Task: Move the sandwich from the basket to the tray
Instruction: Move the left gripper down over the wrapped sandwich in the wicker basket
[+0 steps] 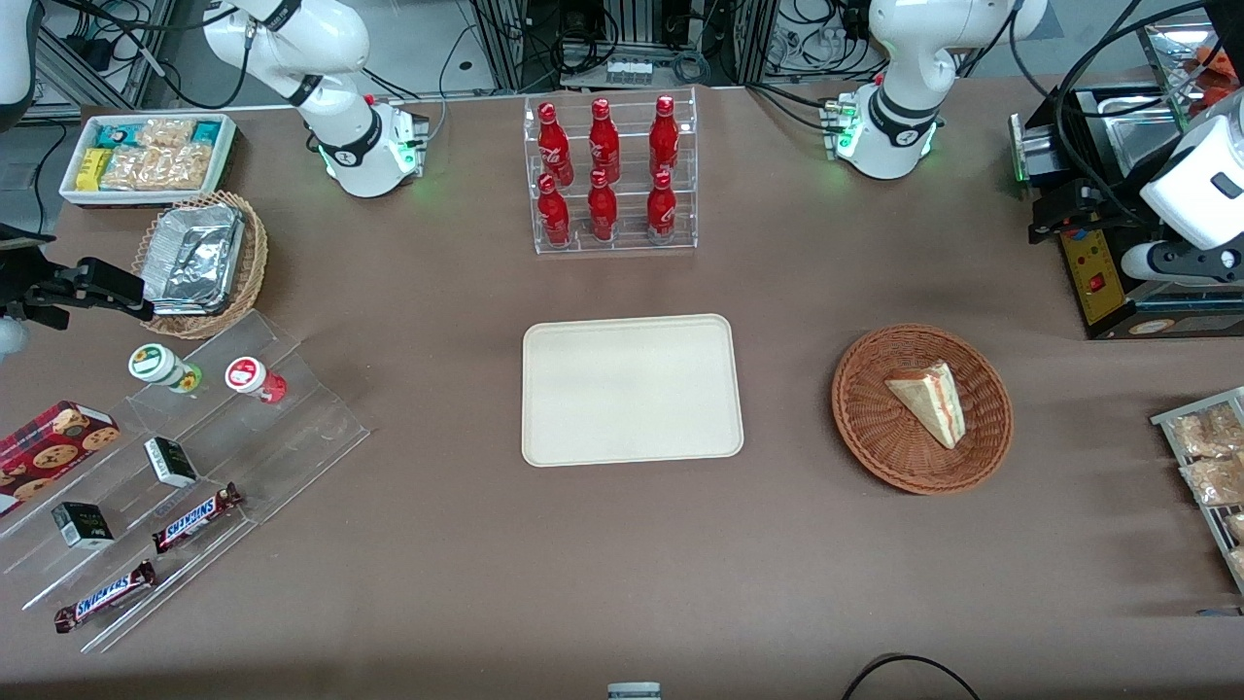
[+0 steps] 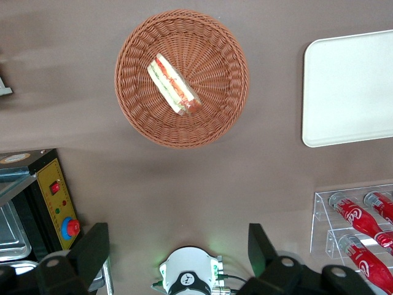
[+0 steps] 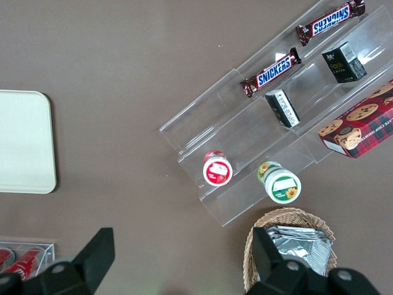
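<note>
The sandwich, a pale wedge with red, orange and green layers, lies in the round reddish-brown wicker basket. The cream tray sits bare at the table's middle, beside the basket toward the parked arm's end. My gripper hangs high at the working arm's end, farther from the front camera than the basket and well apart from it. Its black fingers stand wide open with nothing between them.
A black machine with a yellow button panel stands under my gripper. A clear rack of red bottles stands farther back than the tray. Packaged snacks lie beside the basket. A foil-filled tan basket sits toward the parked arm's end.
</note>
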Motion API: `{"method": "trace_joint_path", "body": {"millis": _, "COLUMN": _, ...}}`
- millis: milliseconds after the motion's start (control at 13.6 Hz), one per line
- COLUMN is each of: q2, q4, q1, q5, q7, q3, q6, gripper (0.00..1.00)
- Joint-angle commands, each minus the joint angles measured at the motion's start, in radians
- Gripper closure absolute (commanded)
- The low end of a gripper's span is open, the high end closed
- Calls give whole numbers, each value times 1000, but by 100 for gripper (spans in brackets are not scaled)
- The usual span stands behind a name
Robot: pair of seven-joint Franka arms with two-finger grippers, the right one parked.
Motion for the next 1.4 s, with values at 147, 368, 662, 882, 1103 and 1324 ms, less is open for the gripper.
{"method": "trace_joint_path", "body": {"millis": 147, "q2": 11, "q4": -3, "q1": -3, "q5": 46, "q7": -12, "q3": 2, "q6": 55, "gripper": 0}}
{"method": "trace_joint_path", "body": {"millis": 368, "q2": -1, "q4": -135, "q1": -5, "q5": 96, "q7": -26, "q3": -5, "q6": 179, "gripper": 0}}
{"method": "trace_joint_path", "body": {"millis": 662, "q2": -1, "q4": -283, "q1": -5, "q5": 98, "q7": -125, "q3": -5, "q6": 340, "gripper": 0}}
{"method": "trace_joint_path", "body": {"millis": 882, "q2": -10, "q4": -437, "q1": -6, "q5": 98, "q7": -203, "q3": -7, "q6": 518, "gripper": 0}}
{"method": "trace_joint_path", "body": {"millis": 1103, "q2": 1, "q4": -560, "q1": -6, "q5": 86, "q7": -335, "q3": -7, "q6": 692, "gripper": 0}}
{"method": "trace_joint_path", "body": {"millis": 1324, "q2": 22, "q4": -649, "q1": -9, "q5": 86, "q7": -482, "q3": -15, "q6": 845, "gripper": 0}}
